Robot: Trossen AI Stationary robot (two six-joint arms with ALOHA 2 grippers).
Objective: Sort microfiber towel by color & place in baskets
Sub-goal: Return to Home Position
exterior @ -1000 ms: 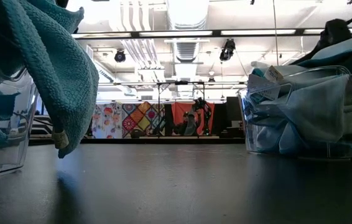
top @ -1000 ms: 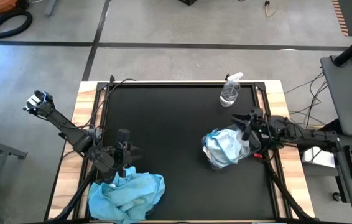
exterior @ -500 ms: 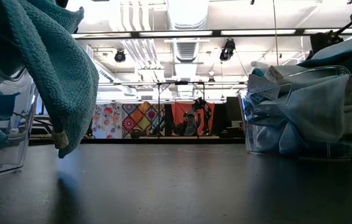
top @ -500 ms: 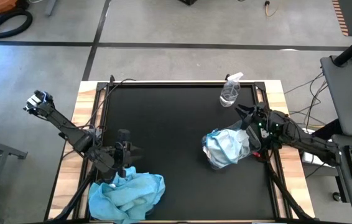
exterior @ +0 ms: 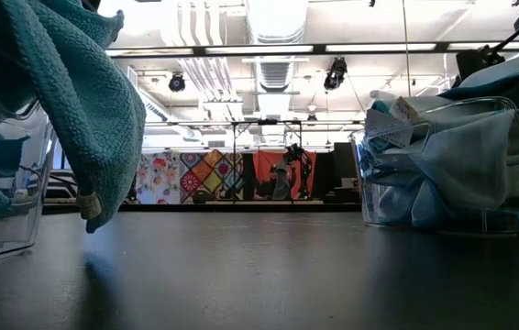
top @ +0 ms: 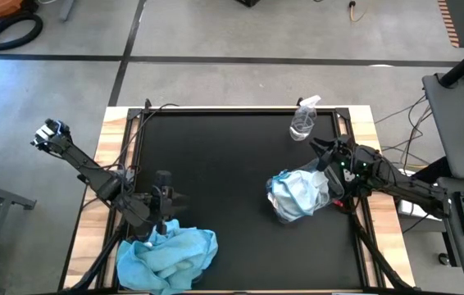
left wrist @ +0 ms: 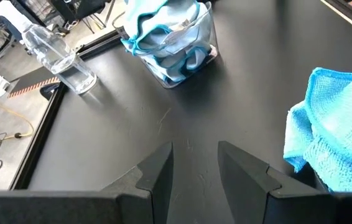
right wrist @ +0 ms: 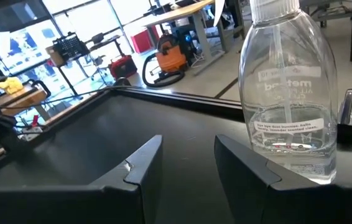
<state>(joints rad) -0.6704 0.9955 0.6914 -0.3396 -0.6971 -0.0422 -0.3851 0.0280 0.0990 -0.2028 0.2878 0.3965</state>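
The bright sky-blue microfiber towels (top: pixel 170 254) lie in a heap at the lower left of the high view, on the black worktop (top: pixel 224 164). They overflow the clear plastic bin (exterior: pixel 21 225) that holds them, and one cloth hangs down outside its wall. The pale whitish-blue microfiber towels (top: pixel 297 190) fill the second clear plastic bin (left wrist: pixel 206 34), which stands on the right side of the worktop, well apart from the first.

The left gripper (left wrist: pixel 194 149) is just beside the blue heap, over bare worktop. Its fingers are released, with a gap between them, and grasp nothing. The right gripper (right wrist: pixel 187 146) is near the right edge, between the pale-towel bin and a clear spray bottle (right wrist: pixel 288 99), and points toward the bottle. Its fingers are also released and empty. The bottle stands upright near the far right corner.
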